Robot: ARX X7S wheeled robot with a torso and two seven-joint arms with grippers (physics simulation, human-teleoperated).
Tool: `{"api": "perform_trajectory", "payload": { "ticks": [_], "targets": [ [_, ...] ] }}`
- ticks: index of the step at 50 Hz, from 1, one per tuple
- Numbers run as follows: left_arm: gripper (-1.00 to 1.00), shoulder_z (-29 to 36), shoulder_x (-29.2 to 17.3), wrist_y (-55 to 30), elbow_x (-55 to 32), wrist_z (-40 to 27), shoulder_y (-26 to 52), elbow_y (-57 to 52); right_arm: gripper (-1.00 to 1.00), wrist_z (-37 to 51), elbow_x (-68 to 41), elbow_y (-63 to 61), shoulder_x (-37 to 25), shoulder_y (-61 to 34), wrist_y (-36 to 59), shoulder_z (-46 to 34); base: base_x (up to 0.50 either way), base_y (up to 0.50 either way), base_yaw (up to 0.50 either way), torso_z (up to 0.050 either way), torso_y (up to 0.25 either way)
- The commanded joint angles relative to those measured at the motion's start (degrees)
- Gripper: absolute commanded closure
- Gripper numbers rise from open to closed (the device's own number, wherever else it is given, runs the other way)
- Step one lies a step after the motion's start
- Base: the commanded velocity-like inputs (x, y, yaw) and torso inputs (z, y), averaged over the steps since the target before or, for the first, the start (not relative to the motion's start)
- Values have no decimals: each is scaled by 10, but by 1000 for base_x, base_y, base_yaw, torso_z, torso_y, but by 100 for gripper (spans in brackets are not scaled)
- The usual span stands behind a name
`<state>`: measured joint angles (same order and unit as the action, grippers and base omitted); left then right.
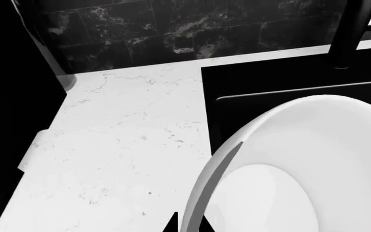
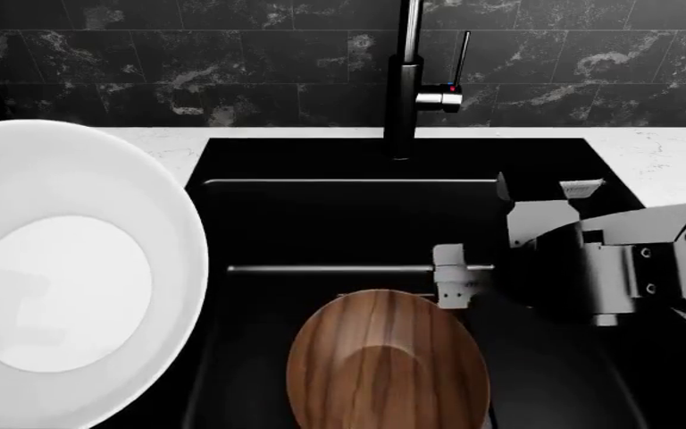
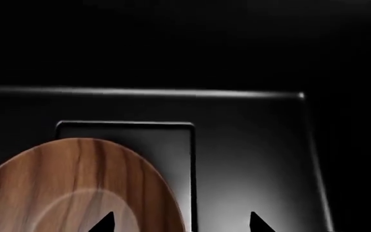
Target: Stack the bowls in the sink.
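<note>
My left gripper (image 1: 189, 223) is shut on the rim of the glossy white bowl (image 1: 301, 169) and holds it up beside the left edge of the black sink (image 1: 269, 82). In the head view the white bowl (image 2: 63, 277) fills the left side and hides the left gripper. The brown wooden bowl (image 2: 385, 366) lies in the sink (image 2: 319, 223) at the near middle. My right gripper (image 2: 477, 234) is open, low over the sink just right of the wooden bowl. In the right wrist view the wooden bowl's (image 3: 76, 188) rim lies between the spread fingertips of the gripper (image 3: 180, 223).
A tall dark faucet (image 2: 405, 80) stands at the sink's back edge, also seen in the left wrist view (image 1: 349, 34). White countertop (image 1: 127, 145) lies left of the sink and black marble tiles (image 2: 200, 63) form the back wall. The sink bottom has a step (image 3: 172, 93).
</note>
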<state>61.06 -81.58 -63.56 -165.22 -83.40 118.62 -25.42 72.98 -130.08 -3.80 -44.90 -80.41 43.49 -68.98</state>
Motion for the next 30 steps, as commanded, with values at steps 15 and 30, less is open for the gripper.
{"api": "perform_trajectory", "payload": {
  "ticks": [15,30],
  "targets": [
    [100,-4,10,5,-12,-17,21,2,-100,106,-111,-106,-78,-133,44,31,0,0,0,0,0],
    [100,-4,7,11,2,-3,15,0,-100,164,-207,-149,-99,-318,36,-21,0,0,0,0,1]
  ]
}}
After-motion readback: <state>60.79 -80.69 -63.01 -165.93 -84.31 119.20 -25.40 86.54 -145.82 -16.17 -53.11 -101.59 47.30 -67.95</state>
